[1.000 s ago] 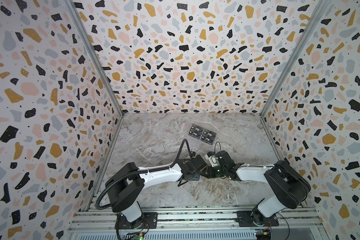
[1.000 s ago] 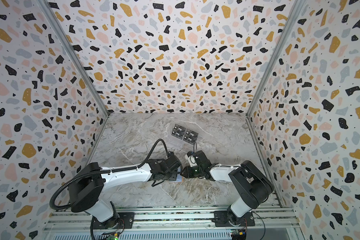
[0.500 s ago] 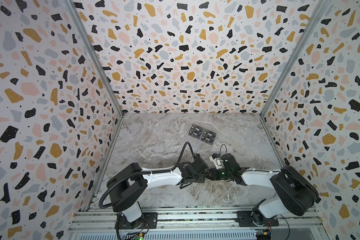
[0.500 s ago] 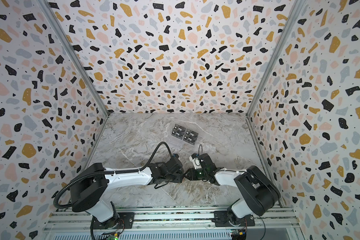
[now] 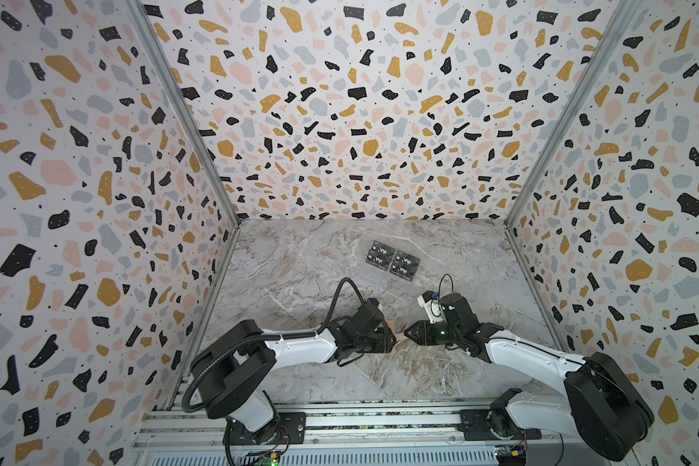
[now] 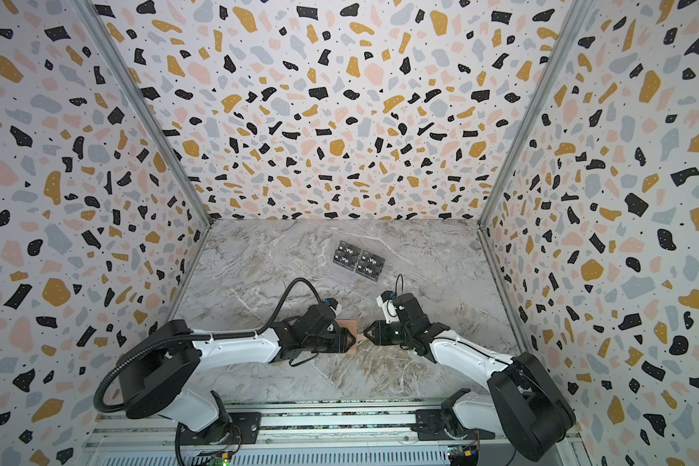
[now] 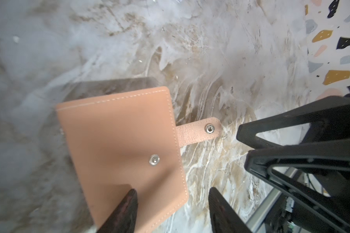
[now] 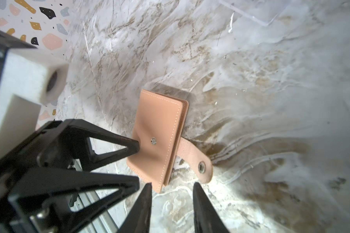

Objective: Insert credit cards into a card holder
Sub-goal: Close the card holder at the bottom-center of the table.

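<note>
Terrazzo-speckled walls (image 5: 340,121) on three sides, boxing in a grey-brown marble floor (image 5: 299,274). Reaching in from the lower edge of both top views, a left arm (image 5: 299,347) and a right arm (image 5: 521,355), meeting nose to nose at lower centre. Higher in frame, near mid-floor, a cluster of black Vip cards (image 5: 393,261), the credit cards wanted.

Between the two arms, flat on the marble at lower centre of a top view: the card holder (image 6: 346,325), largely hidden there under the left gripper (image 8: 138,163). About half open, that claw, clasping nothing. One fingertip (image 8: 136,145) pushing down on the cover and denting it, the other hanging off the edge over bare marble. Right gripper (image 8: 171,184): a narrower gap, empty, poised just beside a corner of the holder and its strap tab (image 8: 196,159). Tab unsnapped and lying out flat; snap stud (image 7: 154,160) bare on the cover.

Probably light, thin and limp, judging by that dimple. Smooth face on polished stone, so likely to skate or flop if nudged sideways. Seems best taken by the strap tab or by the free long edge, where the covers gape slightly, with the body pinned down meanwhile.
</note>
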### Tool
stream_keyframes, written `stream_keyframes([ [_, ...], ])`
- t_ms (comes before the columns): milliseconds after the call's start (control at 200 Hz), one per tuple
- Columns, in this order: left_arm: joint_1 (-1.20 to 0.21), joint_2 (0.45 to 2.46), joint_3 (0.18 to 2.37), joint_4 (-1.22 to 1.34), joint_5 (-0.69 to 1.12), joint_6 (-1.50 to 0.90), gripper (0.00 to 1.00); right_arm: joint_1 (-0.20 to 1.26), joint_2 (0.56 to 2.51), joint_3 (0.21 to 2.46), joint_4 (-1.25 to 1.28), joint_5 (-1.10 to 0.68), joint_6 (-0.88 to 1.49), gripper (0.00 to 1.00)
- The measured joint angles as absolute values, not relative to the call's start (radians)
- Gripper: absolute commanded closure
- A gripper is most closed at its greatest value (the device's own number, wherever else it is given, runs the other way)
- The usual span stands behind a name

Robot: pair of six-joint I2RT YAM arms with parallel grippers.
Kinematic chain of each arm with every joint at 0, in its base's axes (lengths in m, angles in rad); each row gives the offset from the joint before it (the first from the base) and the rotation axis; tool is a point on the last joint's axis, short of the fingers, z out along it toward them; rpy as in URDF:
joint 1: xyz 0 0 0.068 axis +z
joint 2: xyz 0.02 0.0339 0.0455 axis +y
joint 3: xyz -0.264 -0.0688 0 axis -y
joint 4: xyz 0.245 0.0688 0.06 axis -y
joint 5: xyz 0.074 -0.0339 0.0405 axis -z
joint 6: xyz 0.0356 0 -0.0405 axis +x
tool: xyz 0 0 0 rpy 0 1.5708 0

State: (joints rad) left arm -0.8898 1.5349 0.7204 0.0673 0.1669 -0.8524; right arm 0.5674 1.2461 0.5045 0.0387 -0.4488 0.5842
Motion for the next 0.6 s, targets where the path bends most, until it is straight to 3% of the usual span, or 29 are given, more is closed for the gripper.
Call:
stream_keyframes([
  [85, -0.841, 1.508, 0.725, 0.030, 0.195, -0.816, 0.55, 0.568, 1.268, 0.538, 0.024, -0.458, 0.579, 0.66],
  [225, -0.799, 1.475, 0.740, -0.048, 0.203, -0.751, 0.58, 0.574, 1.301, 0.586, 0.012, -0.463, 0.573, 0.66],
  [345, -0.781, 1.467, 0.740, -0.067, 0.198, -0.715, 0.75, 0.574, 1.301, 0.587, 0.014, -0.469, 0.575, 0.66],
  [415, -0.778, 1.478, 0.740, -0.063, 0.200, -0.706, 0.79, 0.574, 1.301, 0.588, 0.010, -0.471, 0.575, 0.66],
  [601, -0.781, 1.488, 0.706, -0.012, 0.206, -0.693, 0.74, 0.574, 1.301, 0.592, 0.004, -0.470, 0.575, 0.66],
])
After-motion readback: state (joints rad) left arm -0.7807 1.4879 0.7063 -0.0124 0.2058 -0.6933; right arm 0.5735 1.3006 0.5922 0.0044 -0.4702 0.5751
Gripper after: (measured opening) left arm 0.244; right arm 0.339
